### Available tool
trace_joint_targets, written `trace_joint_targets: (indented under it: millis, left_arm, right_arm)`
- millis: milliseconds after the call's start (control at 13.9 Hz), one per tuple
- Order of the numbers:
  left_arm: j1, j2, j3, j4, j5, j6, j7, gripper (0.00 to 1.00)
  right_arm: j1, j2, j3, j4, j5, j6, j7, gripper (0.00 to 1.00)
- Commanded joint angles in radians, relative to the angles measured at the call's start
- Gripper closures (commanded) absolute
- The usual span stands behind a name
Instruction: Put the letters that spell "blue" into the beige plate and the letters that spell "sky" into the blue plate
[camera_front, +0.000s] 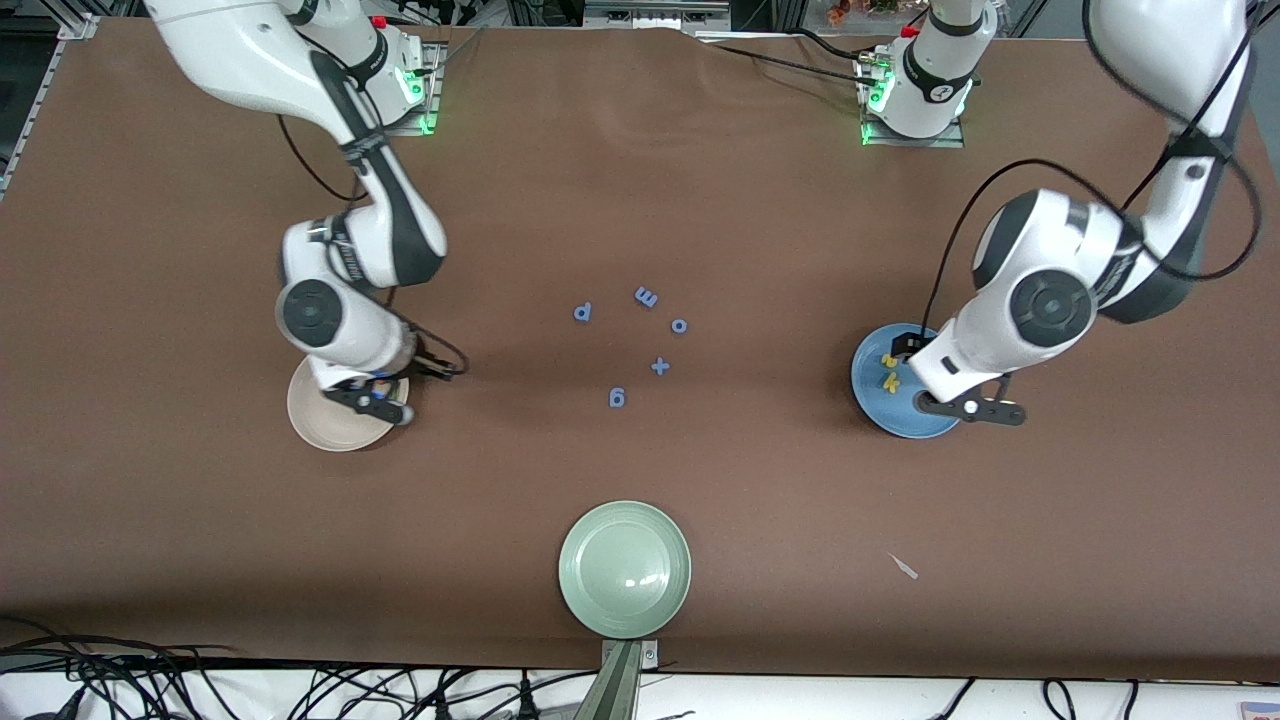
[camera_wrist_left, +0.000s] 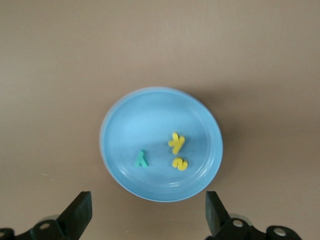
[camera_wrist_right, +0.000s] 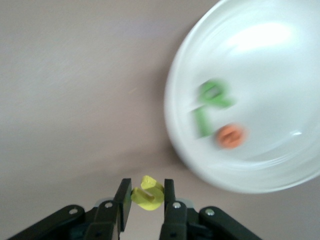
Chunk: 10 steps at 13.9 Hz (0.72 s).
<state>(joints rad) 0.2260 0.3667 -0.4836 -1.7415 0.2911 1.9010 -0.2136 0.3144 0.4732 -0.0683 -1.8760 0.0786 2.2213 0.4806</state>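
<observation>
yellow u pinched beside beige plate rim

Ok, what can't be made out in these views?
- Front view: the teal y in the blue plate is hidden by the left arm; it shows only in the left wrist view.
- Front view: the beige plate contents are covered by the right end effector.
- Right wrist view: the green letters and orange letter are motion-blurred.

Even bright light; beige plate smeared by motion blur.
</observation>
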Motion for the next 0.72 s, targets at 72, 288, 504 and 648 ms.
trace_joint_targets:
  millis: [72,288,504,648]
  left_arm:
    - [-0.022,-0.084,0.003,0.146,-0.009,-0.072,0.007,0.0]
    - [-0.054,-0.19,0.101,0.161,-0.14,-0.077,0.008,0.0]
    - [-0.189,-0.27,0.319,0.151,-0.297,-0.147,0.01,0.0]
    - [-0.221,-0.322,0.364,0.135,-0.297,-0.19,0.029,0.0]
  right_arm:
    - [-0.02,-0.044,-0.097,-0.02,-0.005,-0.049,-0.27,0.67]
    - [-0.035,-0.06,-0.12,-0.012,-0.003,-0.054,-0.304,0.01]
    - [-0.037,-0.119,-0.12,0.02,-0.003,-0.145,-0.297,0.0]
    - [-0.038,-0.172,-0.111,0.075,-0.005,-0.276,-0.286,0.0]
